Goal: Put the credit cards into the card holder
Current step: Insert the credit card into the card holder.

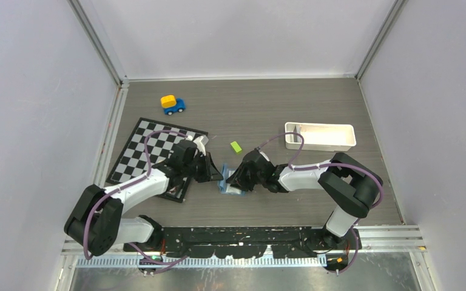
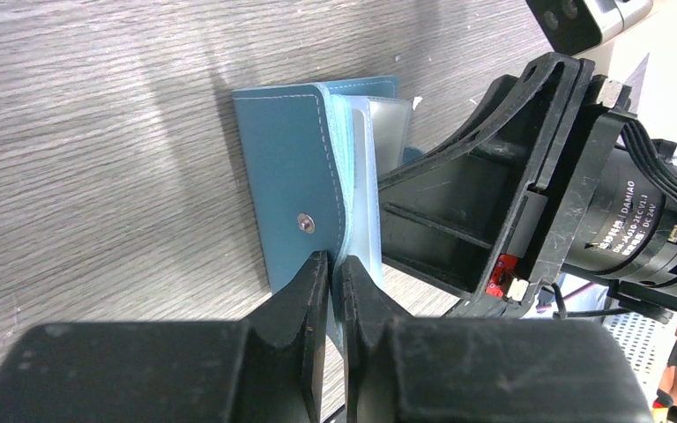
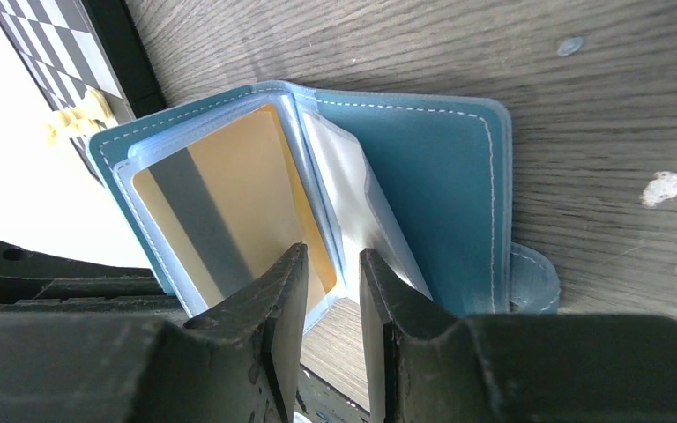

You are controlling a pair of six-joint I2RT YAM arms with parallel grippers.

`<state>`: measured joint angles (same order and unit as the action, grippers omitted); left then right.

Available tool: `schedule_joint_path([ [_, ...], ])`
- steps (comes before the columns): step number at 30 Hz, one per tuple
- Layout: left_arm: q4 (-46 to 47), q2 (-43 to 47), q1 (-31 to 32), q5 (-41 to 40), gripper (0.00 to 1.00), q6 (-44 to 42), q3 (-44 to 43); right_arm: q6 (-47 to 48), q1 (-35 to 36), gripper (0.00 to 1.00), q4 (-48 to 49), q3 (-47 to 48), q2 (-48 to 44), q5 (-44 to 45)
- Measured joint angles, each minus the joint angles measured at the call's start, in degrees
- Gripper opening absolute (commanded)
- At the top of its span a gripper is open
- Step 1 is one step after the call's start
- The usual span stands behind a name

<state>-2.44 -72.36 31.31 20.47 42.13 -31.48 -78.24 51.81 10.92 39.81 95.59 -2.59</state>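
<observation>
Left end effector (image 2: 336, 269) nearest lens, clenched on cover edge of card holder (image 2: 282, 159). Card holder lies spread open on surface (image 2: 97, 115), between both arms. Right end effector (image 3: 333, 278) released, jaws apart at clear sleeve edge. Tan-gold credit card (image 3: 229, 194) sits inside sleeve.

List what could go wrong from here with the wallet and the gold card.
1. The left pincer grips the card holder only by a thin edge of its cover. A tug from the other arm might pull it free and let it fold shut.
2. The right pincer stands astride the clear sleeve edge beside the gold card. Pushing there could crumple the sleeve or drag the card out.
</observation>
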Motion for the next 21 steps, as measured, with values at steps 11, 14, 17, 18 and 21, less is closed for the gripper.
schedule_joint_path([
  [11, 0.28, -1.42, 0.0, 0.37, 0.09, 0.9, -0.42, 0.0, 0.0, 0.35, -0.04, 0.0, -0.11, 0.07],
  [14, -1.55, -1.55, 0.04, -0.81, 0.08, 0.85, -1.38, 0.07, 0.22, 0.36, -0.92, -0.02, -0.68, 1.11],
  [17, -4.04, -1.46, 0.07, -2.45, 0.08, 0.57, -2.29, 0.61, 0.26, 0.38, -3.02, -0.15, -2.05, 2.62],
  [18, -4.94, -1.27, 0.07, -3.13, 0.08, 0.44, -2.58, 1.14, 0.28, 0.39, -4.37, -0.22, -2.86, 3.45],
  [21, -7.48, -0.5, 0.04, -5.88, 0.08, -0.44, -3.02, 2.45, 0.33, 0.41, -8.28, -0.24, -5.33, 5.7],
])
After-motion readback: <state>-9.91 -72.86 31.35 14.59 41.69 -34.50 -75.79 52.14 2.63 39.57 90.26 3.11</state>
